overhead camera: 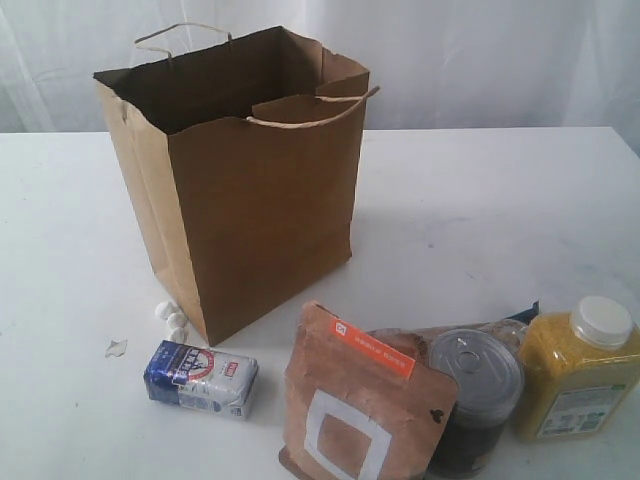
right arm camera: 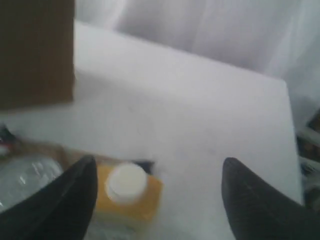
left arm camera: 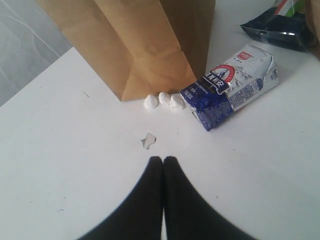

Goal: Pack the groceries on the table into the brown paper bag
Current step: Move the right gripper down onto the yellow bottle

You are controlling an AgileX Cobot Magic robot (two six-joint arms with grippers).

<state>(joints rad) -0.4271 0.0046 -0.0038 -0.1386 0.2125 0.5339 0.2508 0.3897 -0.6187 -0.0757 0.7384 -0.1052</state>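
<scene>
The brown paper bag (overhead camera: 240,170) stands open and upright on the table (overhead camera: 480,220). In front of it lie the small blue-white packet (overhead camera: 200,378), the brown pouch with a white square (overhead camera: 355,400), the tin can (overhead camera: 475,395) and the yellow white-capped jar (overhead camera: 578,368). A dark blue pack end (overhead camera: 525,313) peeks out behind the can. Neither arm shows in the exterior view. My left gripper (left arm camera: 163,159) is shut and empty, low over the table short of the packet (left arm camera: 230,87). My right gripper (right arm camera: 159,167) is open above the yellow jar (right arm camera: 127,190), holding nothing.
Small white crumbs (overhead camera: 172,318) lie at the bag's near corner, and a thin scrap (overhead camera: 116,348) rests to their left. White curtains hang behind the table. The table's far edge and right corner show in the right wrist view.
</scene>
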